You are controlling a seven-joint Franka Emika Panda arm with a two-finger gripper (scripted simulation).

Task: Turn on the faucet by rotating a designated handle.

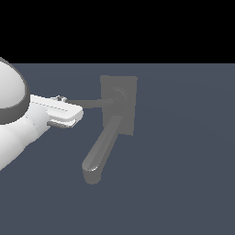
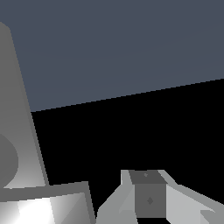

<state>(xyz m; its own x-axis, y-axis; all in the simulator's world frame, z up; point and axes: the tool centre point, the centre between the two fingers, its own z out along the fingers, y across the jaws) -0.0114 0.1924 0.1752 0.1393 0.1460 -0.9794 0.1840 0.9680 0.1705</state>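
Seen from the exterior view's left edge: white arm [image 1: 18, 119] reaching in, ending in the gripper [image 1: 69, 111] at the free end of the handle [image 1: 87, 102]. Cannot tell whether the fingers are spread or pinched around the bar; contact looks likely, yet the outer tip of the bar is hidden behind the white body. Wrist view of little help here: one finger [image 2: 148, 197] near a pale slab that may be part of the fixture.

Judged step: pushing the bar around its hub. Best done by keeping contact far out on the bar, well away from the hub, for the longest lever; by moving along an arc centred on the hub rather than in a straight line, so the fingers do not slide off the squared end; and by staying clear of the spout.

Further toward the exterior view's right: the faucet [image 1: 119, 104], matte grey, standing on the dark blue-grey floor [image 1: 183, 183]. Flat rectangular back plate, round hub in its upper part. Thin, straight bar running from the hub toward the arm, roughly level. Thick rounded spout [image 1: 102, 149] running down from below the hub toward the exterior view's lower left, with downturned tip.
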